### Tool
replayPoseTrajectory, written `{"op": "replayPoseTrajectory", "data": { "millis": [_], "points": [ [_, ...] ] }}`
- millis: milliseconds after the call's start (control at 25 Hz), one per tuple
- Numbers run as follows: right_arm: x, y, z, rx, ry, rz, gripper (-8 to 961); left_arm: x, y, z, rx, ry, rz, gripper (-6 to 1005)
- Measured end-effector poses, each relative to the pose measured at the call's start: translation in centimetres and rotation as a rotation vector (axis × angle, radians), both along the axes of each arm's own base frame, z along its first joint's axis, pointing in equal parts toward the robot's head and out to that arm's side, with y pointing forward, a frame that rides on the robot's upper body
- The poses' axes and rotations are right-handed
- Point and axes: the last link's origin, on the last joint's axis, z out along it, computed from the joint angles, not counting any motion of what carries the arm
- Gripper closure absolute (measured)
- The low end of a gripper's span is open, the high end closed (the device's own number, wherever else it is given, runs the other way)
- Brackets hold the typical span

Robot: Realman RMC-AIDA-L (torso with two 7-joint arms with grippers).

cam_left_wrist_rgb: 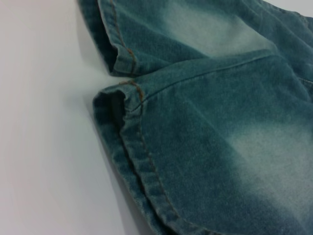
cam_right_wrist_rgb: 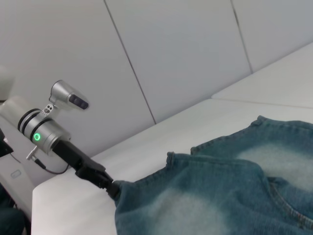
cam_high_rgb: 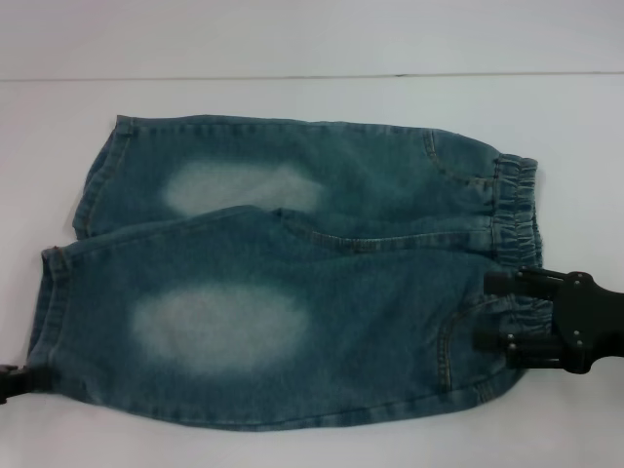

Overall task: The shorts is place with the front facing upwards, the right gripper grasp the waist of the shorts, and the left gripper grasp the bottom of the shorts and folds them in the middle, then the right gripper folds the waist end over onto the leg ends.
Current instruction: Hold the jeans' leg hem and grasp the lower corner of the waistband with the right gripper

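Observation:
The shorts [cam_high_rgb: 292, 273] lie flat on the white table, blue-green denim with pale faded patches. The gathered waist [cam_high_rgb: 515, 210] is at the right and the leg ends [cam_high_rgb: 49, 302] at the left. My right gripper [cam_high_rgb: 492, 312] is open over the near part of the waist, with the ruffled band below its fingers. My left gripper [cam_high_rgb: 8, 382] barely shows at the near leg's hem corner. In the right wrist view the left gripper [cam_right_wrist_rgb: 111, 186] meets that corner of the shorts [cam_right_wrist_rgb: 220, 196]. The left wrist view shows both stitched leg ends [cam_left_wrist_rgb: 137, 161] close up.
The white table [cam_high_rgb: 312, 97] extends on all sides of the garment, and a seam line crosses it behind the shorts. Grey wall panels [cam_right_wrist_rgb: 186, 58] rise beyond the table's far edge in the right wrist view.

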Motion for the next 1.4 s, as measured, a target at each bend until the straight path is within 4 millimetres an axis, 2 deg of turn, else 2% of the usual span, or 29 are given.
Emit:
{"op": "replayPoseTrajectory", "data": {
  "millis": [160,240,360,480,600,760,1080,1400],
  "points": [
    [0.0,0.5,0.8,0.026,0.038,-0.059,76,0.3,0.2,0.1,0.009,-0.019,-0.008,889],
    [0.2,1.4,2.2,0.043,0.067,-0.141,78,1.2,0.5,0.5,0.03,-0.079,-0.032,948],
    [0.3,2.9,4.9,0.021,0.077,-0.259,80,2.2,1.0,1.2,0.062,-0.14,-0.067,961],
    [0.3,3.9,6.7,-0.058,-0.005,-0.326,82,2.3,1.7,1.7,0.099,-0.14,-0.075,969],
    [0.1,4.3,8.0,-0.192,-0.165,-0.342,85,2.0,2.3,2.2,0.134,-0.128,-0.07,966],
    [-0.4,4.2,8.7,-0.315,-0.354,-0.301,88,2.1,2.7,2.9,0.172,-0.134,-0.074,963],
    [-0.2,5.1,8.2,-0.387,-0.573,-0.31,94,2.5,3.3,3.3,0.215,-0.151,-0.103,955],
    [-0.2,6.1,6.8,-0.381,-0.658,-0.322,100,2.3,3.1,2.7,0.212,-0.159,-0.104,948]
  ]
}}
